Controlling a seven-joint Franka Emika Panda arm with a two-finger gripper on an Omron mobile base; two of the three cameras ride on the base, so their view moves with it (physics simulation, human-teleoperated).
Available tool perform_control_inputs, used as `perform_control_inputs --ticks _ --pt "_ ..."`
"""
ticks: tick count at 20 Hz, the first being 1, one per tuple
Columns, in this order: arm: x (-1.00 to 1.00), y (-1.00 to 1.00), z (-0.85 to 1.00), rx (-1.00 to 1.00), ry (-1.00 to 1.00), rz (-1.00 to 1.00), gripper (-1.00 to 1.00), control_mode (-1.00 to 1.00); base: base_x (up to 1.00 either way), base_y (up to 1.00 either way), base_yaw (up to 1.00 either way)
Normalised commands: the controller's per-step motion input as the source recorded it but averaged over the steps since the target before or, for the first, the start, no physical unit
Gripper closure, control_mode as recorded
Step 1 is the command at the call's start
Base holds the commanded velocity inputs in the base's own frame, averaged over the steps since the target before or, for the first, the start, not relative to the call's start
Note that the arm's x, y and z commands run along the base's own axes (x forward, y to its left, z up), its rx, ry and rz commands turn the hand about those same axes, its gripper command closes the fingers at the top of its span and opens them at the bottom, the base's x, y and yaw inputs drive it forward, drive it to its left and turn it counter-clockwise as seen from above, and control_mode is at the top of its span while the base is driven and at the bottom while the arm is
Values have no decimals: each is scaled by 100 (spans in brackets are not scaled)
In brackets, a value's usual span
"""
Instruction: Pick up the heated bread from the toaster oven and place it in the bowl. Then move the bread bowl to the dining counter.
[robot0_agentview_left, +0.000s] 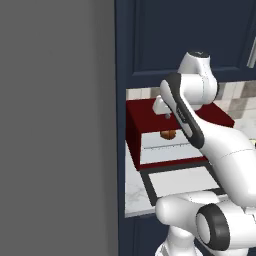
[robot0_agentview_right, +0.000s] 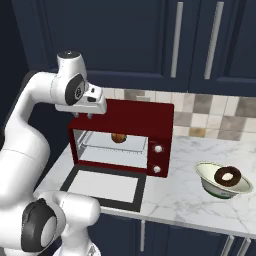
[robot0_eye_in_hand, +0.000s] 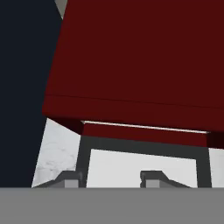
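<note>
One heated bread (robot0_agentview_right: 118, 137) sits inside the toaster oven (robot0_agentview_right: 155, 124), below the empty, parted end effector (robot0_agentview_right: 86, 117).

Toaster oven (robot0_agentview_right: 122, 135) sits on the tabletop (robot0_agentview_right: 185, 200), back against the tiled wall (robot0_agentview_right: 220, 112), under the upper cabinets (robot0_agentview_right: 150, 40). Its door (robot0_agentview_right: 105, 186) is dropped flat onto the tabletop in front of it. Bread (robot0_agentview_right: 118, 137) lies inside on the tray (robot0_agentview_right: 112, 145), toward the rear. Knobs (robot0_agentview_right: 158, 159) on its right side. Bowl (robot0_agentview_right: 222, 180) stands on the tabletop well right of the oven, a donut (robot0_agentview_right: 227, 176) in it. Gripper (robot0_agentview_right: 89, 115) hangs above the oven's top left front edge
</note>
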Motion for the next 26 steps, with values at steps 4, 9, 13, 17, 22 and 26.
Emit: perform_control_inputs --ticks 4,9,13,17,22,26 --pt "0 3 0 -2 0 0 -100 -100 0 0 0" --pt "-34 -37 -17 0 -8 4 -100 -100 0 0 0" --pt "-57 -69 -63 0 -22 12 -100 -100 0 0 0" --pt "-14 -28 -47 0 -23 7 -100 -100 0 0 0" --pt "21 0 -30 0 -28 2 -100 -100 0 0 0" --pt "0 0 -42 0 -21 0 -100 -100 0 0 0"
